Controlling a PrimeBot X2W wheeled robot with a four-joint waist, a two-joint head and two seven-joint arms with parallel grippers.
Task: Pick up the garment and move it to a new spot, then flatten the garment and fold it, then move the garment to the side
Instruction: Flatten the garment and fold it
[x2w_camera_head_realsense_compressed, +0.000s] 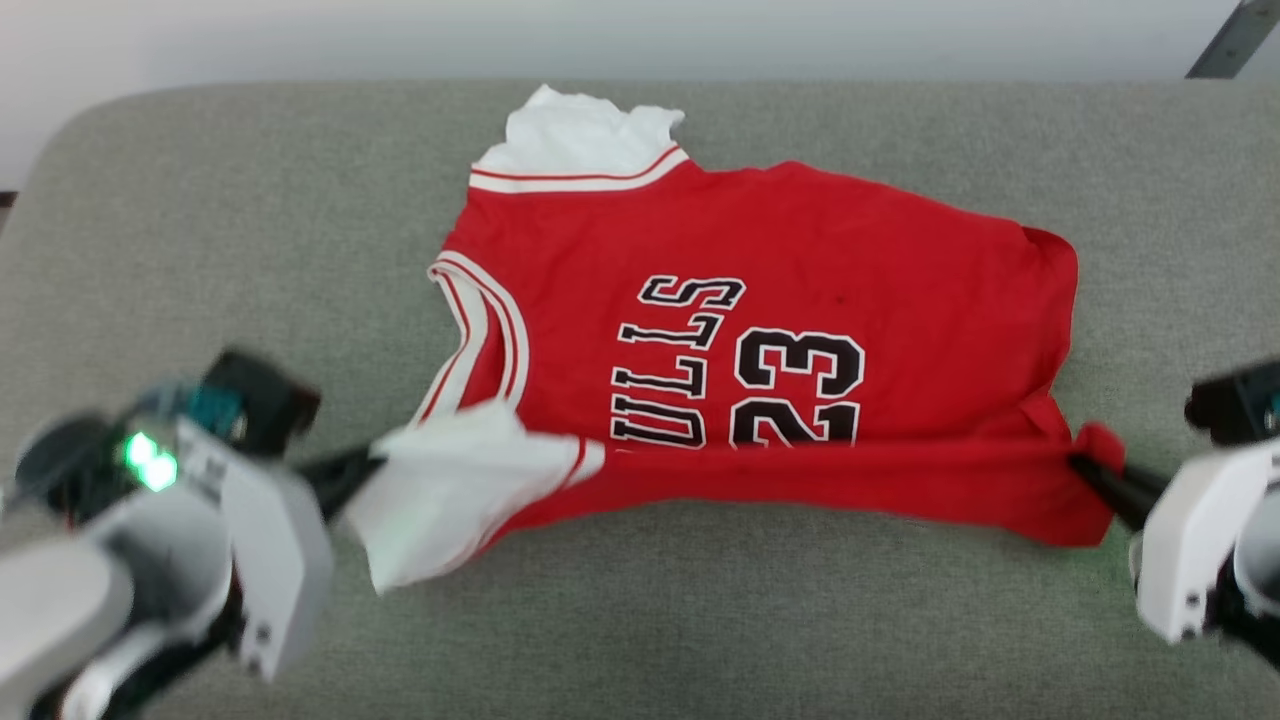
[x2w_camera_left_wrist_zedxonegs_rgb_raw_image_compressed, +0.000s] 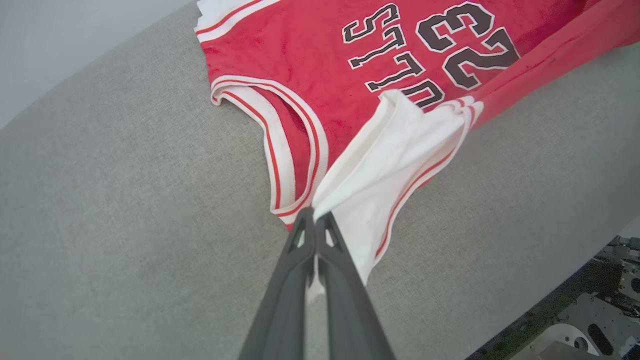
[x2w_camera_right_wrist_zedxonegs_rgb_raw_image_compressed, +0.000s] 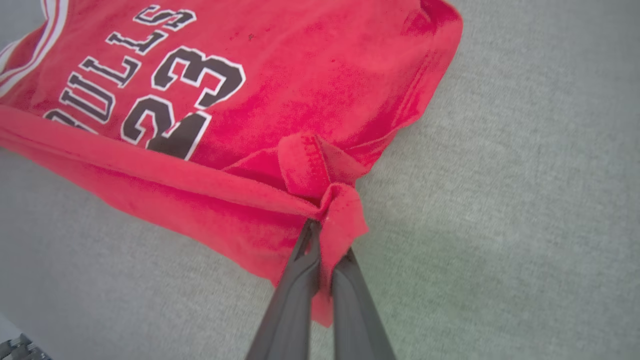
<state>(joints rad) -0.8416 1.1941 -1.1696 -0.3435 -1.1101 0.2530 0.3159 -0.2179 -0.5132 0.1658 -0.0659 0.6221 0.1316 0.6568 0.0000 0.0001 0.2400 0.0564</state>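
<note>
The garment (x2w_camera_head_realsense_compressed: 780, 300) is a bright red jersey with black lettering and white striped bands, lying sideways on the grey cushion (x2w_camera_head_realsense_compressed: 200, 220). Its near long edge is lifted and stretched between my two grippers. My left gripper (x2w_camera_head_realsense_compressed: 372, 466) is shut on the white-lined shoulder end (x2w_camera_left_wrist_zedxonegs_rgb_raw_image_compressed: 390, 165), which hangs from the closed fingers in the left wrist view (x2w_camera_left_wrist_zedxonegs_rgb_raw_image_compressed: 314, 214). My right gripper (x2w_camera_head_realsense_compressed: 1082, 468) is shut on the red hem corner (x2w_camera_right_wrist_zedxonegs_rgb_raw_image_compressed: 340, 210); the right wrist view has that fabric bunched around the closed fingers (x2w_camera_right_wrist_zedxonegs_rgb_raw_image_compressed: 320, 227). The far white shoulder (x2w_camera_head_realsense_compressed: 580, 140) rests flat.
The grey cushion extends well beyond the garment on all sides, with a rounded far left corner. A pale wall (x2w_camera_head_realsense_compressed: 300, 40) runs behind it. Past the cushion's edge, dark robot hardware (x2w_camera_left_wrist_zedxonegs_rgb_raw_image_compressed: 595, 310) is in the left wrist view.
</note>
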